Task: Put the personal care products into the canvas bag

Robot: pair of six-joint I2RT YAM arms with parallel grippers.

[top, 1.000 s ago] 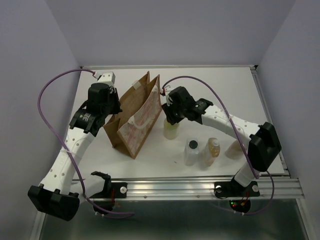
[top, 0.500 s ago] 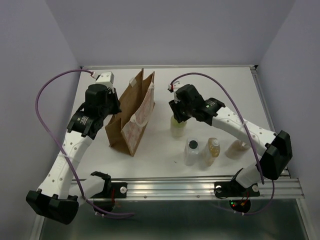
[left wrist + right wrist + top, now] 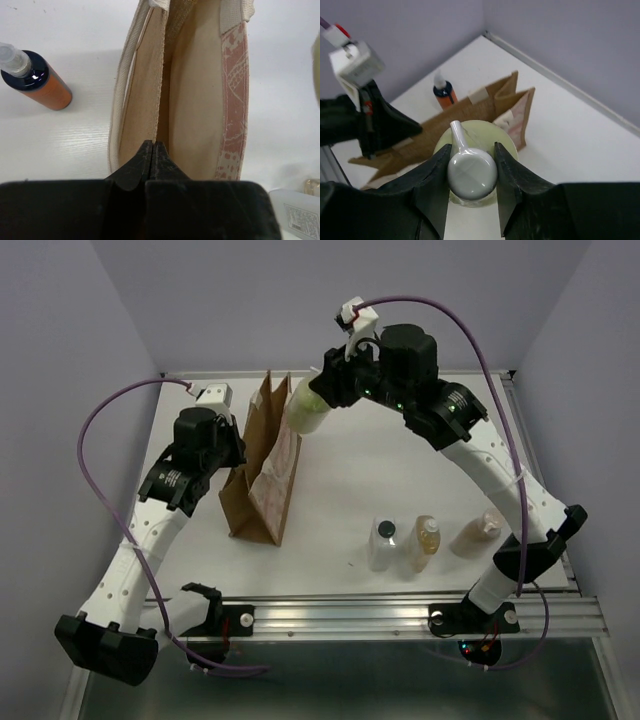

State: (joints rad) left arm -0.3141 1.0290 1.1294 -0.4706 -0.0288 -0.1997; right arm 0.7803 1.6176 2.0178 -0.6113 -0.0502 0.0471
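While the right tool point(image 3: 471, 175) clamps the white top of the pale yellow-green bottle point(image 3: 308, 408), held aloft with its long axis slanting base-first toward 8 o'clock, the canvas bag point(image 3: 262, 470) has its narrow mouth just beyond, at 8 o'clock. The left tool point(image 3: 152, 154), nearer the bag, pinches its rim.

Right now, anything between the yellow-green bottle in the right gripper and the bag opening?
Nothing visible. The yellow-green bottle, held by the right gripper, hangs in the air by the top edge of the canvas bag. The left gripper pinches one bag wall; the mouth is a narrow slot, and what shows inside looks empty.
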